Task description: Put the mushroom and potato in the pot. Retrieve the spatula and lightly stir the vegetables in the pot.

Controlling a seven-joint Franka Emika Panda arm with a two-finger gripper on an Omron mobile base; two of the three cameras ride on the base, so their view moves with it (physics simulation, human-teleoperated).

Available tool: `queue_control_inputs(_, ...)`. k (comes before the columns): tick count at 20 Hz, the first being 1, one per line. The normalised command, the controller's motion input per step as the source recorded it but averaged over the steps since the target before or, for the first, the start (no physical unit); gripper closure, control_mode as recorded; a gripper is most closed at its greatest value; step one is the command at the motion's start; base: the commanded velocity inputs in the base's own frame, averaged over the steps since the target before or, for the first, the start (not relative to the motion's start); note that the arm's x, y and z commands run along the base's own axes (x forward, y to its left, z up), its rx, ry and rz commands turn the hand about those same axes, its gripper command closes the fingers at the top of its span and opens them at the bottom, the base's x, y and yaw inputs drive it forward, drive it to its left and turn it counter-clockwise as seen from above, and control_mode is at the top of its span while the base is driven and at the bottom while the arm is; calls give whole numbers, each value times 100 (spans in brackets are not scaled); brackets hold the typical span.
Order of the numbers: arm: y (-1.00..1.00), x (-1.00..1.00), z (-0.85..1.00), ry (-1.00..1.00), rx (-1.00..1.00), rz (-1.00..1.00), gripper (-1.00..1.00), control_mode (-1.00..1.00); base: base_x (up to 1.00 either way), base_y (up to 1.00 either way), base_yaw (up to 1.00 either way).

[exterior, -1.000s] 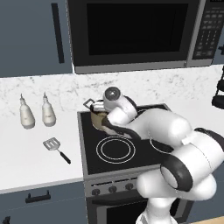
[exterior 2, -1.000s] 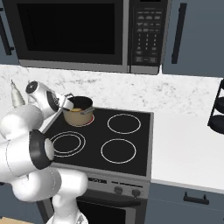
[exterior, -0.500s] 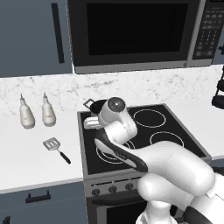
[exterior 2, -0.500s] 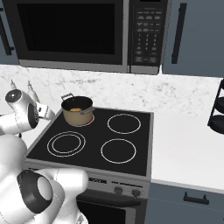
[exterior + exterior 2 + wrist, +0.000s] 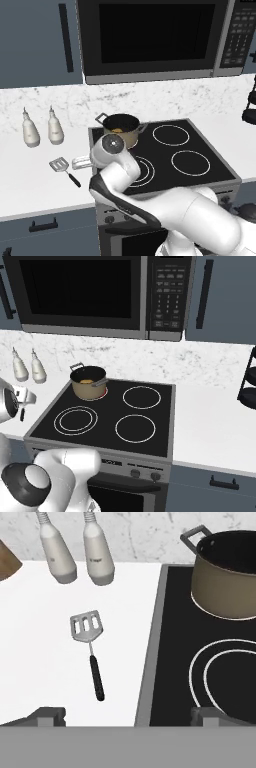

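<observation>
**Spatula on the desk, vegetables in the pot**

White desk (image 5: 30,175) runs to the left of a black glass cooktop (image 5: 190,150), under a dark microwave (image 5: 150,35) and blue-grey cabinets. The spatula (image 5: 89,647) is seen lying flat on the desk just beside the cooktop's left edge: a slotted silver head with a thin black handle, head turned toward the back wall. Two pale bottles (image 5: 80,549) are stood behind it, near the wall.

The pot (image 5: 121,129) is placed on the rear left burner; its sides are tan, its rim and inside dark, with grey loop handles at opposite sides. A golden-yellow lump, taken to be the potato (image 5: 87,381), is glimpsed inside; the mushroom cannot be made out.

The hand (image 5: 127,717) is held above the seam between desk and cooktop, its fingertips (image 5: 47,716) spread wide, and nothing is gripped between them. The spatula lies apart from the hand, untouched.
</observation>
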Motion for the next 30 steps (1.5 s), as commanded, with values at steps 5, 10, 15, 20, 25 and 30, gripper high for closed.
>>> queue_control_inputs(5, 40, 0, -17, 1, 0, 1, -100, -100, 0, 0, 0)
queue_control_inputs(10, 33, -1, -31, 7, 0, 0, -100, -100, 0, 0, 0)
queue_control_inputs(15, 15, 0, -36, 11, 0, 0, -100, -100, 0, 0, 0)
queue_control_inputs(20, 0, 15, -45, 9, 0, 0, -100, -100, 0, 0, 0)
queue_control_inputs(25, 0, 20, -36, 3, 0, 0, -100, -100, 0, 0, 0)
queue_control_inputs(30, 3, 27, -34, 2, 0, 0, -100, -100, 0, 0, 0)
